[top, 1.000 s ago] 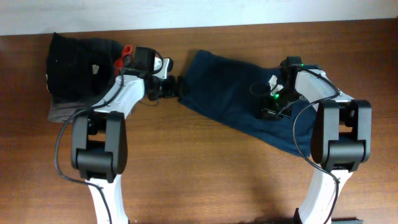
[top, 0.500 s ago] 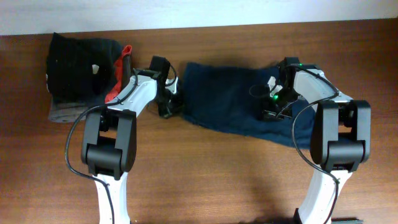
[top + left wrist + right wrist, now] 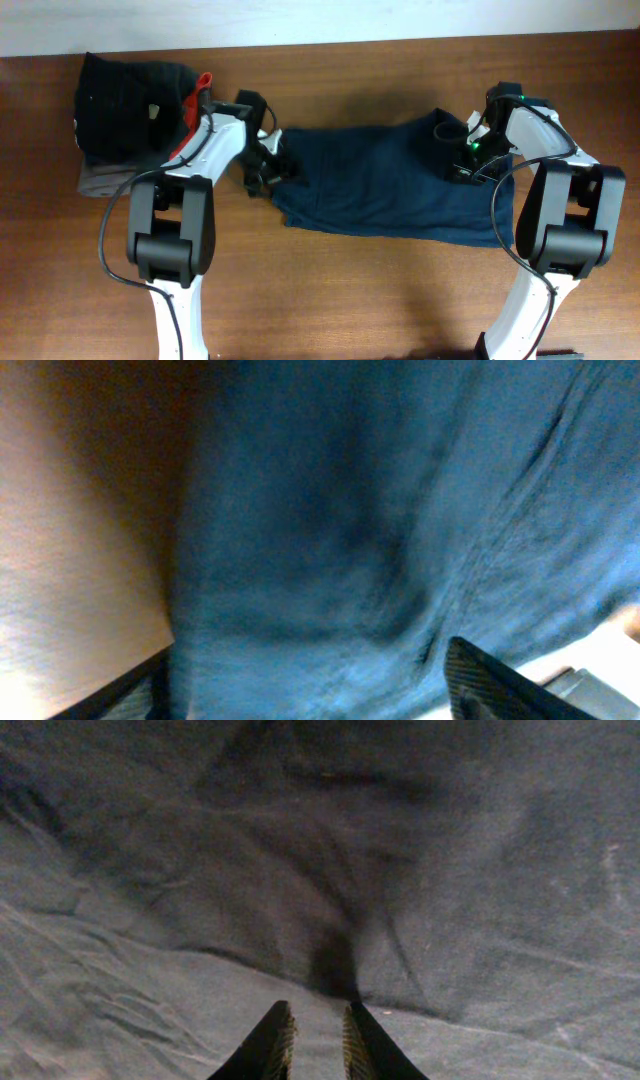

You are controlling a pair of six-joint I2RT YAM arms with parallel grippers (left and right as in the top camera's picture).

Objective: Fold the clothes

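A navy blue garment (image 3: 385, 180) lies spread across the middle of the wooden table. My left gripper (image 3: 264, 172) is at its left edge. In the left wrist view its fingers (image 3: 490, 680) stand wide apart and blue cloth (image 3: 340, 540) fills the space between them, so the left gripper (image 3: 300, 685) is open. My right gripper (image 3: 468, 165) is over the garment's right part. In the right wrist view the right gripper (image 3: 315, 1012) is nearly closed, its tips a little apart over the cloth (image 3: 330, 965), with none pinched between them.
A pile of dark clothes (image 3: 130, 100) lies at the back left, with a red item (image 3: 201, 84) and a grey piece (image 3: 100, 180) at its edges. Bare wood table (image 3: 330, 290) spans the front, between the two arm bases.
The right gripper moved right, and the garment went from a slanted bunch to a wider, flatter spread. The left gripper moved down along the cloth's left edge.
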